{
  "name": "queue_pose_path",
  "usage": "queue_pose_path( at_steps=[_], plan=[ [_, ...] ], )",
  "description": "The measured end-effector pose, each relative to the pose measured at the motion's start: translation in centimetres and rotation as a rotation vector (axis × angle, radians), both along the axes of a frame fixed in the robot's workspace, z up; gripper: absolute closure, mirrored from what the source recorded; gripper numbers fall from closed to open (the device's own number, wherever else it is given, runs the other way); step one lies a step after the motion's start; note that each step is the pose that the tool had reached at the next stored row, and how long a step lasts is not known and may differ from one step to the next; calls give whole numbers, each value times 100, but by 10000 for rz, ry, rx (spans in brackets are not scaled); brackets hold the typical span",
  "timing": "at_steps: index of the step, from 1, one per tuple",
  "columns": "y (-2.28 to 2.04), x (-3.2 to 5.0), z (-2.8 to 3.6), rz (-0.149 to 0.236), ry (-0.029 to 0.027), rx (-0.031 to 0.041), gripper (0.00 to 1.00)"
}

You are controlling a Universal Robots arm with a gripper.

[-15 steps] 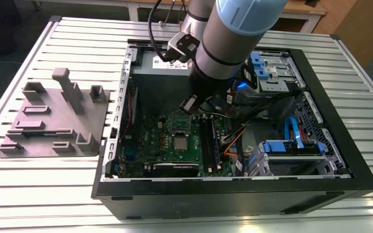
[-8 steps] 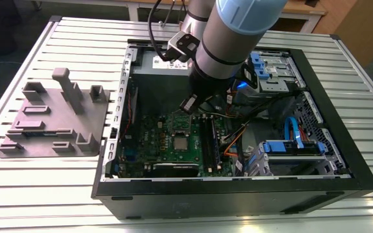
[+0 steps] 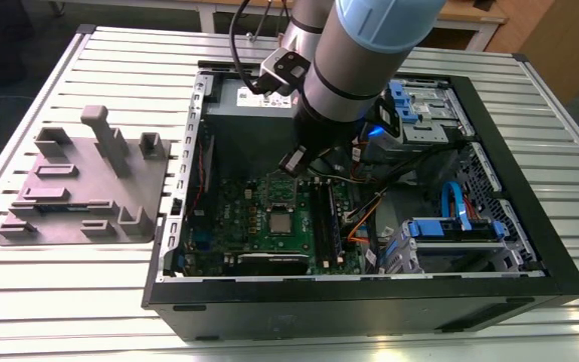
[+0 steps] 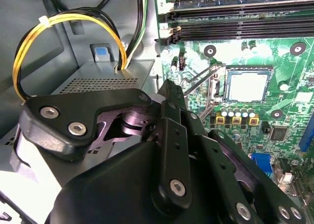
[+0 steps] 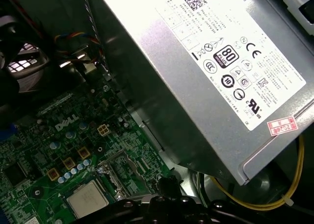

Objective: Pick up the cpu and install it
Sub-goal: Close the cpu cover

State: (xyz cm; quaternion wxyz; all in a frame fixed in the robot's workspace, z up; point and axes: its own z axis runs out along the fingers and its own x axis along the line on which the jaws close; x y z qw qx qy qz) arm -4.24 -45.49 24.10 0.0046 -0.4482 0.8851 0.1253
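Observation:
The cpu (image 3: 283, 223) lies flat in the square socket of the green motherboard (image 3: 234, 219), inside the open computer case. Its silver-grey top also shows in the second wrist view (image 4: 248, 85) and in the first wrist view (image 5: 87, 200). My gripper (image 3: 295, 162) hangs inside the case above the board, a little behind the socket and apart from the cpu. Its dark linkages (image 4: 169, 89) cover much of the second wrist view. Nothing shows in its hold. A thin metal lever (image 4: 198, 79) stands raised beside the socket.
The black case (image 3: 370, 302) lies on its side on a slatted white table (image 3: 68, 302). A grey power supply (image 5: 216, 62) sits close behind my gripper, with yellow and black cables (image 4: 29, 47). A grey holder tray (image 3: 78, 188) stands at the exterior view's left. Blue drive bays (image 3: 451, 226) are at its right.

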Motion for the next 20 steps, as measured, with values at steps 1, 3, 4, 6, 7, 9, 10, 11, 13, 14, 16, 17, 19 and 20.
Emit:
queue_pose_path(
  at_steps=[1, 3, 4, 6, 7, 9, 10, 11, 13, 14, 16, 17, 19, 20],
  plan=[
    [-2, -1, 1, 1, 0, -2, 89],
    [-6, -3, 0, 2, 0, 0, 89],
    [-8, -4, 0, 3, 0, 0, 89],
    [-13, -5, 0, 4, 0, 0, 89],
    [-16, -6, 0, 4, 0, 1, 89],
    [-23, -6, 0, 8, 0, 1, 89],
    [-26, -6, 0, 10, 0, 0, 89],
    [-29, -6, 0, 11, 0, 0, 89],
    [-35, -6, 0, 14, 0, 0, 89],
    [-38, -6, 0, 16, 0, 0, 89],
    [-43, -7, 0, 19, 0, 1, 89],
    [-51, -7, 0, 23, 0, 1, 89],
    [-60, -9, 0, 26, 0, 1, 89],
    [-64, -9, 0, 28, 0, 1, 89]
  ],
)
